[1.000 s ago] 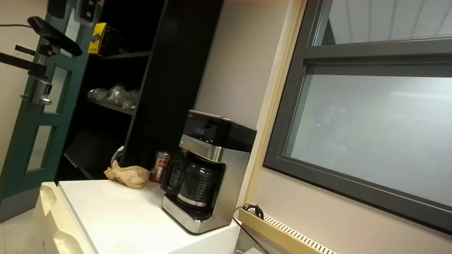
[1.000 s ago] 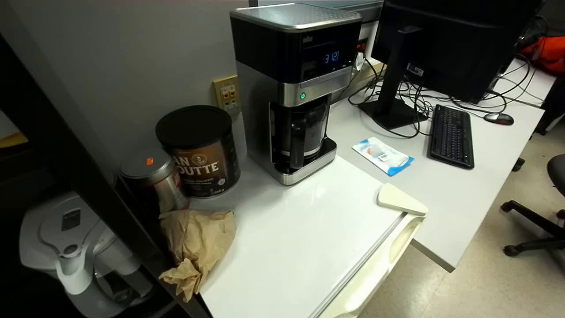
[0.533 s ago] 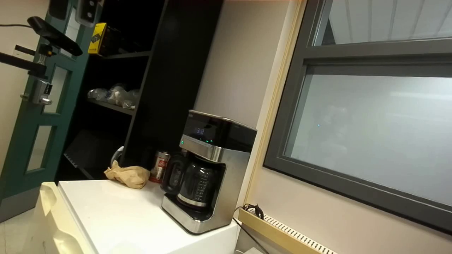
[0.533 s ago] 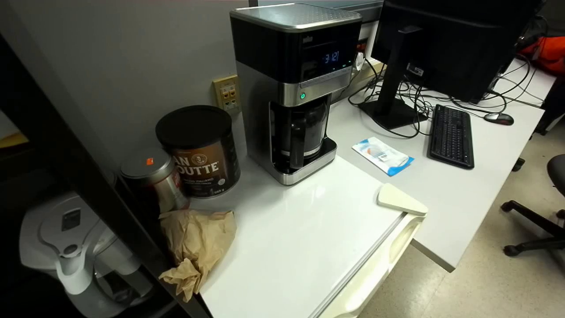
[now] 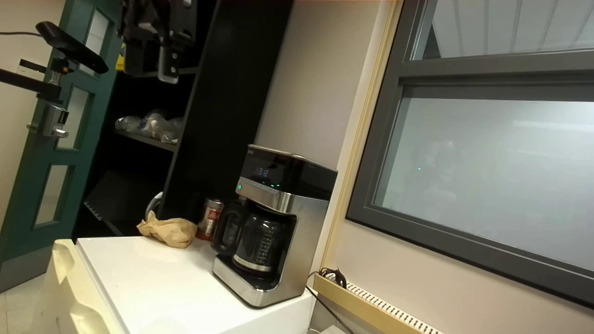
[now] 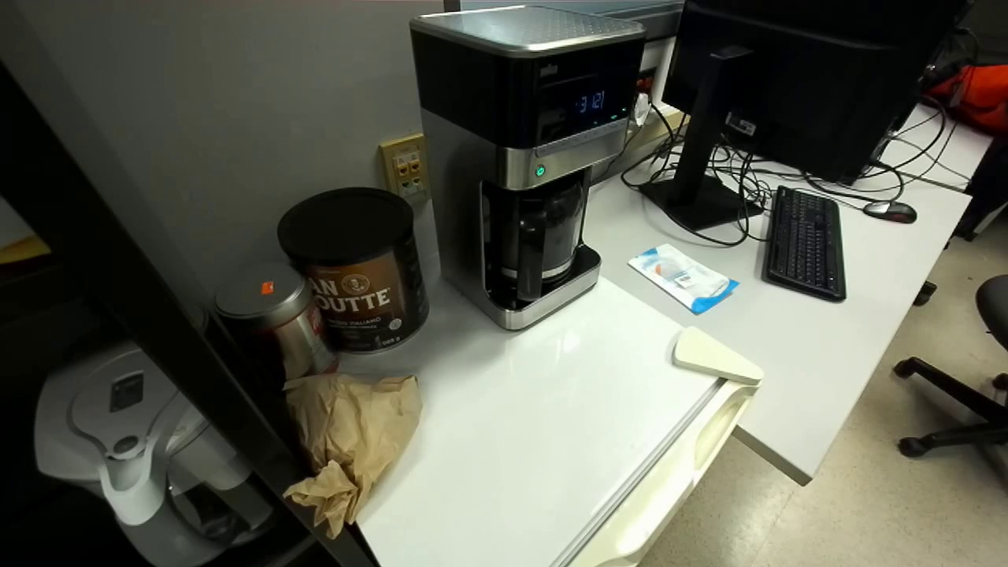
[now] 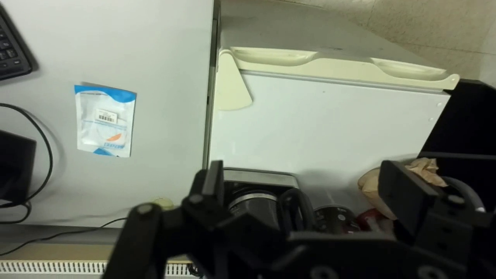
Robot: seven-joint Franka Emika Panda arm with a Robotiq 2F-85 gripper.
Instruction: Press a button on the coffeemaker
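Drip coffeemaker [image 6: 512, 165], black and silver: upright at the back of the white cabinet [image 6: 504, 425], by the wall [image 6: 260, 102], on the side toward the desk [image 6: 835, 378]; display at 3:12, round button [image 6: 539, 171] lit green, glass carafe [image 5: 260, 241] seated in its bay.

Gripper [image 7: 302, 169], black: claw wide, fingers well spread; in an exterior view, high before the shelving [image 5: 232, 83], well apart from the coffeemaker.

Coffee can [image 6: 354, 272], large, black lid, brown label: just beside the coffeemaker.

Smaller can [image 6: 283, 315], silver and red, orange sticker on lid: beside the large one.

Brown paper bag [image 6: 354, 437], crumpled: at the cabinet's edge, by a shelving upright.

Cabinet top: glossy; cream wedge-shaped cover [image 6: 713, 354] at a front corner, scooped cream grips along the front.

Desk, pale grey, alongside: white-and-blue packet [image 6: 683, 277], flat; black keyboard [image 6: 805, 242]; mouse [image 6: 890, 211]; monitor [image 6: 795, 87], seen from behind; loose cables [image 6: 756, 193] about its stand.

Shelving, black: clear plastic bags [image 5: 151, 125]; yellow item [image 5: 121, 60], mostly hidden behind the gripper; white lidded pitcher [image 6: 130, 484], partly covered by an upright.

Room: teal door [image 5: 60, 157] with glass panes; grey-framed window [image 5: 487, 176]; cream socket plate [image 6: 405, 168] on the wall; office chair [image 6: 957, 402], cut off at the frame; speckled floor [image 6: 756, 504].
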